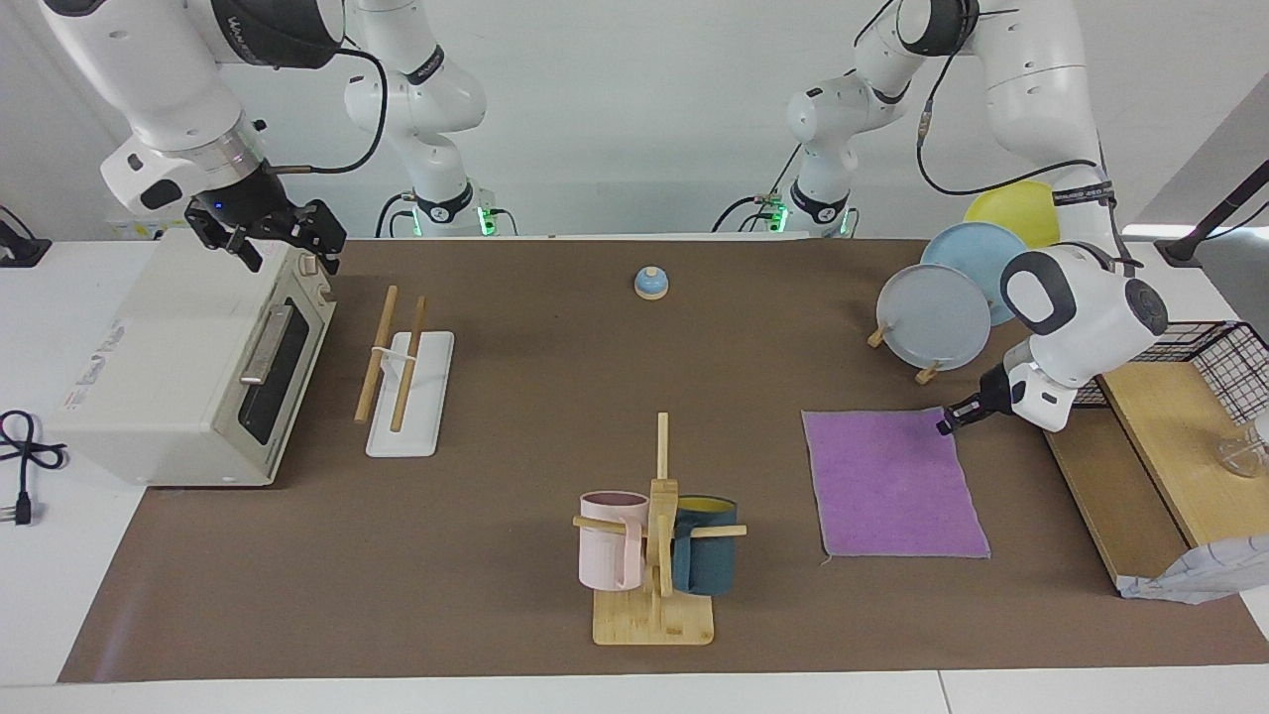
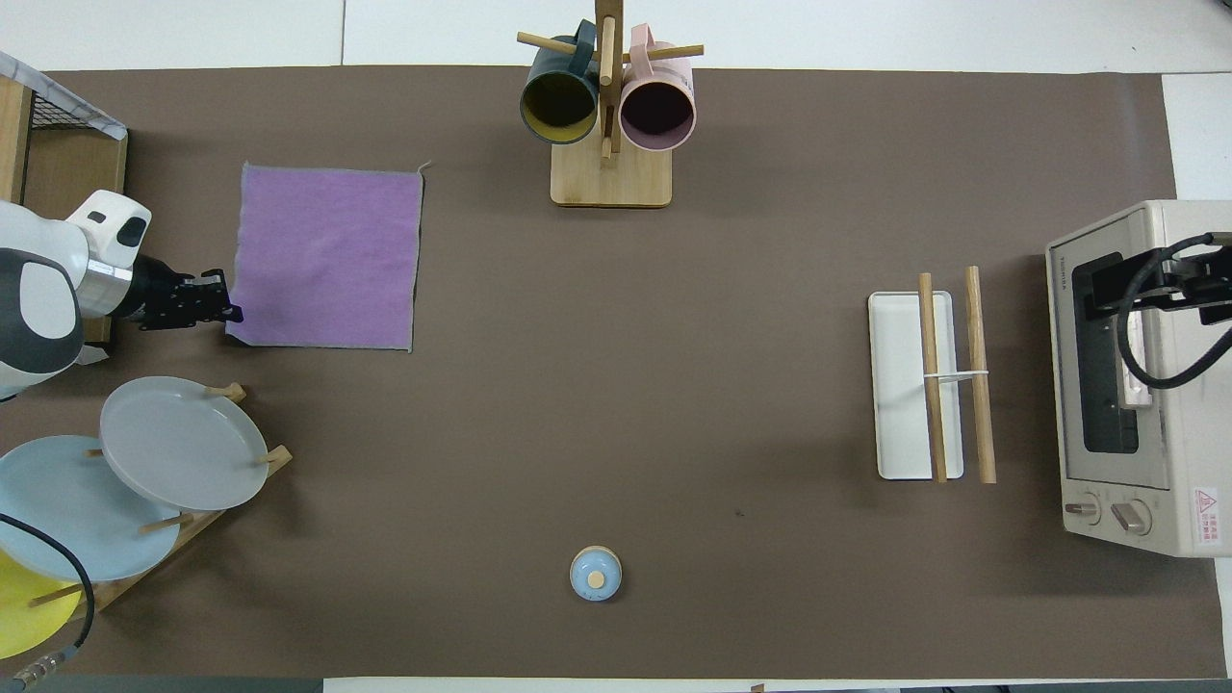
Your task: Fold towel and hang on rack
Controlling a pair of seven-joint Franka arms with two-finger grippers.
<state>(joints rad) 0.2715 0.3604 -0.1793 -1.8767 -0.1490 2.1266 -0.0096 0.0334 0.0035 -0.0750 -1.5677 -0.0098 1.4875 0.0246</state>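
Left fingers [image 1: 945, 427] pinched shut on the purple towel [image 1: 892, 486] corner (right fingers [image 1: 288, 243] spread wide, empty, over the toaster oven [image 1: 169, 367]).

Plain white wall [image 1: 634, 109] stood past my bases; brown mat [image 1: 555, 555] covered a white table [image 1: 496, 694]; light was even.
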